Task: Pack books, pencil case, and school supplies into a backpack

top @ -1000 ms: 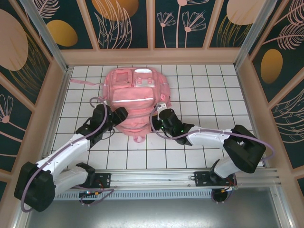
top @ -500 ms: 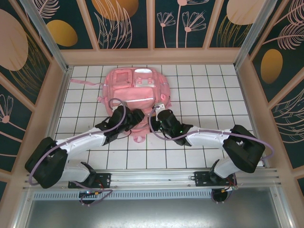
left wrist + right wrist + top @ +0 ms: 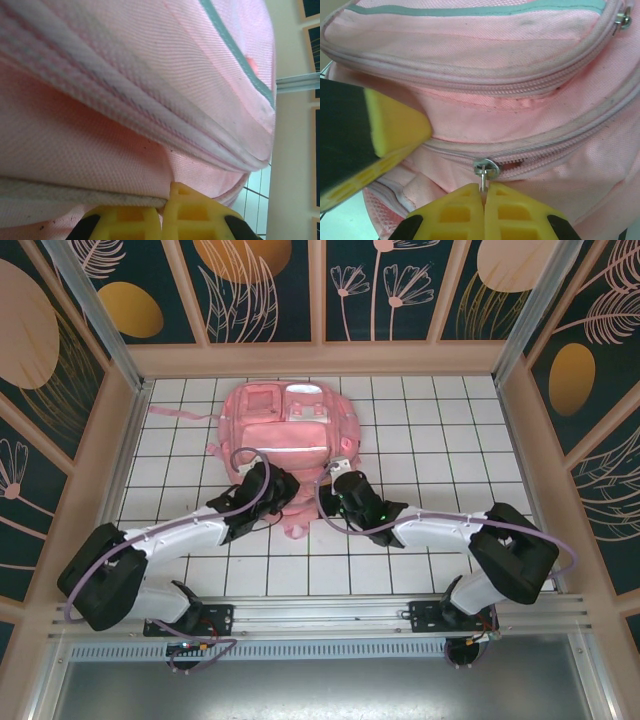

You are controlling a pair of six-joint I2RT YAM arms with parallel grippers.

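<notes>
Working the zip now: the backpack [image 3: 275,440] lies flat on the tiled worktop [image 3: 430,430], far centre, with both arms at its near end. Over here the right gripper [image 3: 484,195] is pinched tight on the little metal zipper pull [image 3: 485,169], and the left gripper [image 3: 162,212] is closed on a fold of pink fabric by the seam. Next, I'd say, the right draws the slider along its track while the left braces the cloth. Go steadily, or the teeth may snag.
</notes>
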